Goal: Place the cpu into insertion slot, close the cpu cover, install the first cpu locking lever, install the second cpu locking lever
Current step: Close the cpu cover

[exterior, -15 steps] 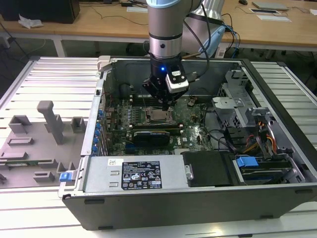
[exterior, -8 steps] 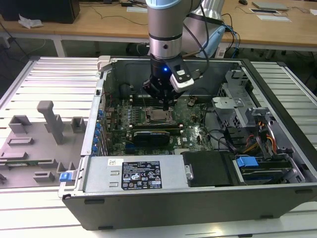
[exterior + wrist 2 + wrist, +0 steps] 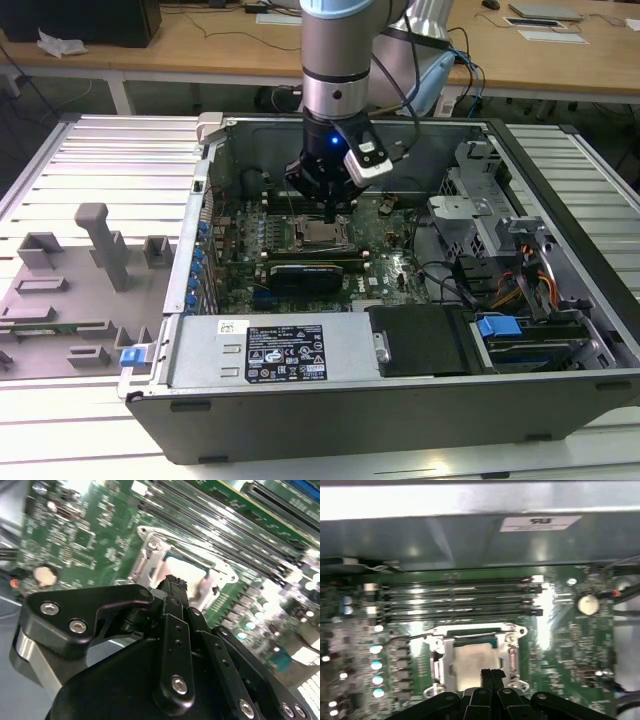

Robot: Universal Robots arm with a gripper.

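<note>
The cpu (image 3: 470,661) lies flat in the insertion slot (image 3: 320,236) on the green motherboard, its pale metal top showing. The cpu cover (image 3: 476,629) is down over it, framing the chip in both wrist views (image 3: 150,550). My gripper (image 3: 330,214) hangs inside the open computer case, just above the socket. In the first wrist view its two thin black fingers (image 3: 485,676) are pressed together over the chip's near edge, with nothing between them. In the second wrist view the gripper (image 3: 175,581) hides part of the cpu (image 3: 184,571).
Long black memory slots (image 3: 460,600) run beside the socket. A black graphics card (image 3: 305,272) sits on its other side, and a coin battery (image 3: 588,604) nearby. The power supply (image 3: 290,350), drive cage (image 3: 480,210) and case walls hem in the board. Grey fixtures (image 3: 100,245) stand outside.
</note>
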